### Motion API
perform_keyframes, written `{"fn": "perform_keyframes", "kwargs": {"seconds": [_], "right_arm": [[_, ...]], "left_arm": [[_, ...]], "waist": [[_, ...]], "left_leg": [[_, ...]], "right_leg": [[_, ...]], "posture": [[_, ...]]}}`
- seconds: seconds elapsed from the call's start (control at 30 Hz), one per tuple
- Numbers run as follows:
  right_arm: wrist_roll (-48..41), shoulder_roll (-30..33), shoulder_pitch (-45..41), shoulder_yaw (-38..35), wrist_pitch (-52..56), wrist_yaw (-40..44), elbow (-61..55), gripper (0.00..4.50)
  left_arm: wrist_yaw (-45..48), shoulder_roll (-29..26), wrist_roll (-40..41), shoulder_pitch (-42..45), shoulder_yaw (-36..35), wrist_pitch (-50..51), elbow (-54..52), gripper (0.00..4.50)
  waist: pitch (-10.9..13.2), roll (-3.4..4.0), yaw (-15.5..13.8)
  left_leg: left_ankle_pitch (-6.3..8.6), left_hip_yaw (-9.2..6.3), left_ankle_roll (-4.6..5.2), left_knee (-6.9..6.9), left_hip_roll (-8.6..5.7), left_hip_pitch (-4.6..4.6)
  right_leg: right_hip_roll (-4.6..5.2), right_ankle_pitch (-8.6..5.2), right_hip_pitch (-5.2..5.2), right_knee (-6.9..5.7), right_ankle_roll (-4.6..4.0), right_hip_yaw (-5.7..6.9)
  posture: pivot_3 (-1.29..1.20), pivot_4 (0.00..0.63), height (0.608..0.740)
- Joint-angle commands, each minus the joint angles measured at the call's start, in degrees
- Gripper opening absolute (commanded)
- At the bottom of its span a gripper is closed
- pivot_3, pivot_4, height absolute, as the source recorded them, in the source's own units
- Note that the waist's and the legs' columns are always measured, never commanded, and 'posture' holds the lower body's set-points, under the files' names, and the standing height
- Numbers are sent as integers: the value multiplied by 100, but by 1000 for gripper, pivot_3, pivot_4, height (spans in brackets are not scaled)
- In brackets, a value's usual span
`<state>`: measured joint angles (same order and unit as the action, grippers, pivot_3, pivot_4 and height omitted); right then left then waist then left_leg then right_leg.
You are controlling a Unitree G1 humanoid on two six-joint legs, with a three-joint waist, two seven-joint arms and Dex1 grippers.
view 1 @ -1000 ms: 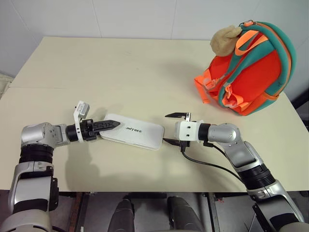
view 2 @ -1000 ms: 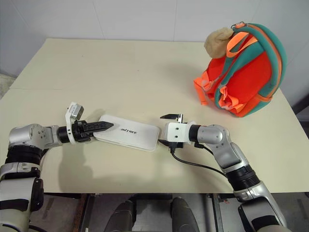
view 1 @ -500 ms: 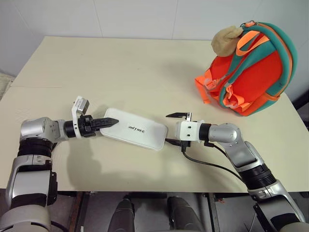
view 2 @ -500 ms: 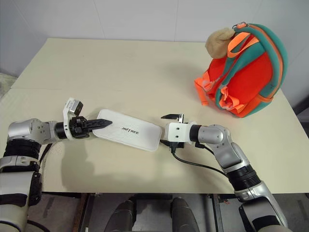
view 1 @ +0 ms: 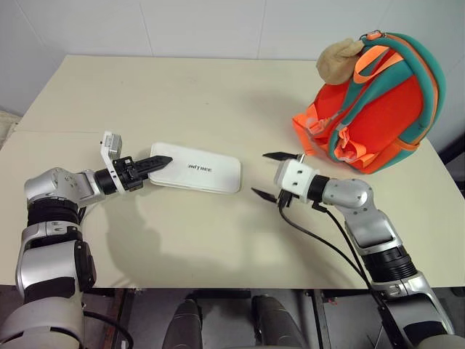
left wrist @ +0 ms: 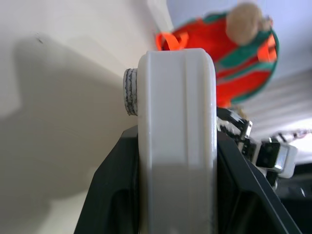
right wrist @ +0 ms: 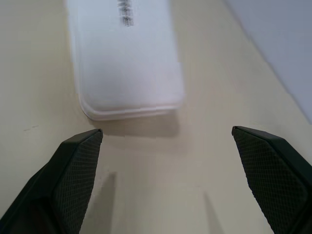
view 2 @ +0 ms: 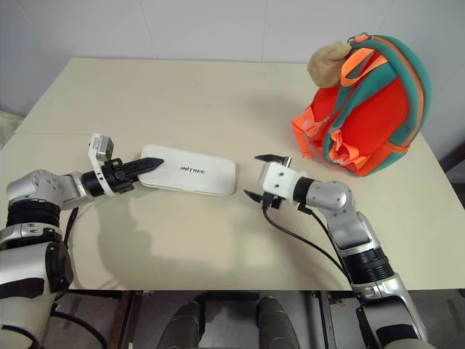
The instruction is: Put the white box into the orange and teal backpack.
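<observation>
A cream table [view 1: 218,80] bears the orange and teal backpack [view 1: 381,102] at its far right corner.

White box [view 1: 196,171]: smooth hard plastic, slight satin sheen, dark printed lettering on the top face; a small grey, rough-edged round pad [left wrist: 130,91] sits on its broad underside. Orange and teal backpack [view 1: 383,102]: soft matt fabric body, woven orange webbing straps [view 1: 306,131], fuzzy tan plush bear [view 1: 338,59] on top. Desk [view 1: 218,94]: matt cream surface, smooth, no gloss; right gripper [right wrist: 165,161] fingers [right wrist: 75,170] are matt black with a fine cross-hatched texture on the inner faces.
</observation>
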<state>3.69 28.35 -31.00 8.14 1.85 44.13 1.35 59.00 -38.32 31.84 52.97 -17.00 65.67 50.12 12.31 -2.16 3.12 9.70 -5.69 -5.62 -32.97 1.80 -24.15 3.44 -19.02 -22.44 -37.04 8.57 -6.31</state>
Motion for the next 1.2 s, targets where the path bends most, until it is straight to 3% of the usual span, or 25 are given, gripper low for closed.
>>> {"fn": "perform_keyframes", "kwargs": {"seconds": [0.03,0.2,0.4,0.53,0.9,1.2], "right_arm": [[-639,-211,35,-797,620,-519,-486,4500],[-1167,-292,221,-1472,1292,-947,-934,4500],[-1886,-180,544,-2487,1921,-1357,-1379,4500],[-2033,-39,651,-2832,2064,-1549,-1344,4500],[-1952,-271,-479,-2770,1140,-1965,749,4500],[-1720,-377,-1485,-2525,242,-2046,2577,4500]], "left_arm": [[-566,170,396,143,-509,661,-357,1406],[-1185,512,814,-69,-1075,1494,-1188,1392],[-2264,1284,1376,-57,-2239,2566,-2607,1391],[-2987,1683,1757,-171,-2743,2683,-3104,1391],[-4857,2781,2605,-221,-3732,2683,-3921,1390],[-5587,3239,3276,-475,-3848,2683,-4426,1390]], "waist": [[0,1,-5],[1,1,-21],[1,1,-24],[1,1,-4],[2,2,5],[3,3,1]], "left_leg": [[0,-1,0,2,0,0],[1,-7,-1,4,0,-7],[1,-6,-2,3,-1,-5],[2,-5,-2,3,-3,-5],[0,7,-3,-8,-6,-1],[3,9,-7,0,-7,-5]], "right_leg": [[0,0,-1,-1,0,0],[1,-2,-2,0,2,3],[2,-1,-1,-1,2,3],[4,-2,0,2,3,1],[4,10,4,13,17,-10],[5,10,3,27,19,-10]], "posture": [[0,150,740],[0,150,740],[0,150,740],[0,150,740],[0,150,740],[0,150,740]]}}
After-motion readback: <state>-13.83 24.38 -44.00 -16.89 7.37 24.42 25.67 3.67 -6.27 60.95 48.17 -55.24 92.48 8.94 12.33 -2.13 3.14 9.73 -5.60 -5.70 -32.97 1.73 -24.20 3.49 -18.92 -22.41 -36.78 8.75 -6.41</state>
